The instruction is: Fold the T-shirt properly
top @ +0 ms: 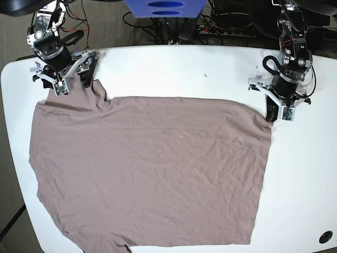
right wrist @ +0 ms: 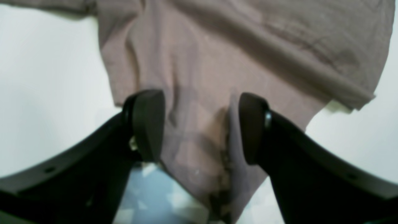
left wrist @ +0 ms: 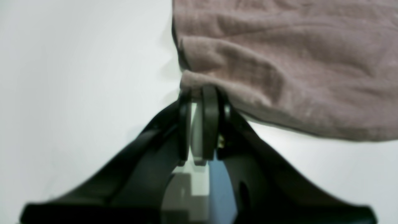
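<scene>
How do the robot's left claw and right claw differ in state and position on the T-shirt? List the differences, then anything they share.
The left claw is closed, pinching the T-shirt's corner edge; the right claw stands open, its fingers straddling a raised bunch of cloth. In the base view the left claw sits at the shirt's right corner, the right claw at its upper left. Both are black and meet the shirt's far edge.

Lab: cables tangled behind white table.
</scene>
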